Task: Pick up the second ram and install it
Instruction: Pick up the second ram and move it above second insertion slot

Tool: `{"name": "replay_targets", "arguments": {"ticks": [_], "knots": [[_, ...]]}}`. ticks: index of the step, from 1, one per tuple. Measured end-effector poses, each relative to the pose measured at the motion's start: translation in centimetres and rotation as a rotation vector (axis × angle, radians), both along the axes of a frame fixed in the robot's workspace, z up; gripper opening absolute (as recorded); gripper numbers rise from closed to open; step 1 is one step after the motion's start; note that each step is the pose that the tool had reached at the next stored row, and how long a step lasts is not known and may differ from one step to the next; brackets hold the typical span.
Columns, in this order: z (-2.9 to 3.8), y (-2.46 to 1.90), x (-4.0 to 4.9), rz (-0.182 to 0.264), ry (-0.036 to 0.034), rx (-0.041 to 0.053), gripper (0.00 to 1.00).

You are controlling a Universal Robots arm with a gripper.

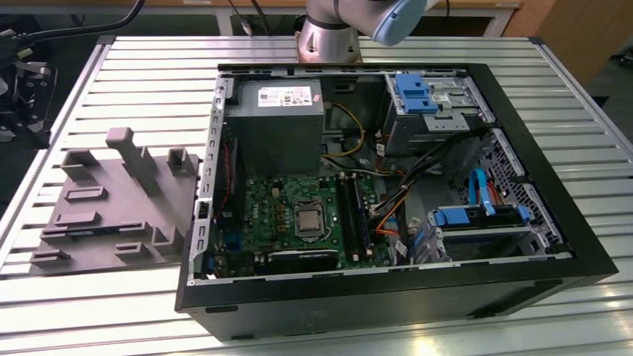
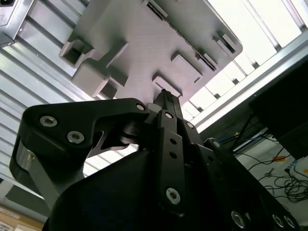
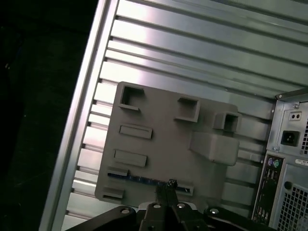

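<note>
Seen with gripper closed on nothing near the second ram: likely light, stiff, fragile; best pinched mid-length across flat faces

Silver ribbed aluminium slat tabletop spans the scene, with an aluminium rail along its edge. Bright glare off the slats in both wrist views. Light brown wooden panel behind, at the exterior view's right. Floor past the tabletop edge reads dark in the first wrist view. Loose black cables lie on it in the second wrist view.
</note>
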State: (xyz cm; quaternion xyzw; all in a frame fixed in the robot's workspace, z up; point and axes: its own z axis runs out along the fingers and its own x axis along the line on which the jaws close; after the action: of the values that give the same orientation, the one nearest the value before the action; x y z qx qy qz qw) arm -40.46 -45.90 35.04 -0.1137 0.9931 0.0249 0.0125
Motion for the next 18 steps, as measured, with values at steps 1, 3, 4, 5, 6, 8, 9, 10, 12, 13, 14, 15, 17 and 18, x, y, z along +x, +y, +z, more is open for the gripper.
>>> {"name": "replay_targets", "arguments": {"ticks": [1,3,4,5,6,8,9,10,12,13,14,15,17,18], "knots": [[0.00,0.00,0.00,0.011,0.0000,0.0000,0.11],[0.00,0.00,0.00,0.034,0.0000,0.0000,0.11],[0.00,0.00,0.00,0.046,0.0000,0.0000,0.11],[0.00,0.00,0.00,0.058,0.0000,0.0000,0.11],[0.00,0.00,0.00,0.071,0.0000,0.0000,0.11],[0.00,0.00,0.00,0.095,0.0000,0.0000,0.11],[0.00,0.00,0.00,0.107,0.0000,0.0000,0.11],[0.00,0.00,0.00,0.119,0.0000,0.0000,0.11],[0.00,0.00,0.00,0.144,0.0000,0.0000,0.11],[0.00,0.00,0.00,0.204,0.0000,0.0000,0.11],[-0.01,0.00,0.00,0.235,0.0000,0.0000,0.11],[-0.01,0.00,0.00,0.249,0.0000,0.0000,0.11],[-0.01,0.00,0.00,0.277,0.0001,-0.0001,0.11],[-0.01,0.00,0.00,0.290,0.0000,0.0000,0.11]]}}
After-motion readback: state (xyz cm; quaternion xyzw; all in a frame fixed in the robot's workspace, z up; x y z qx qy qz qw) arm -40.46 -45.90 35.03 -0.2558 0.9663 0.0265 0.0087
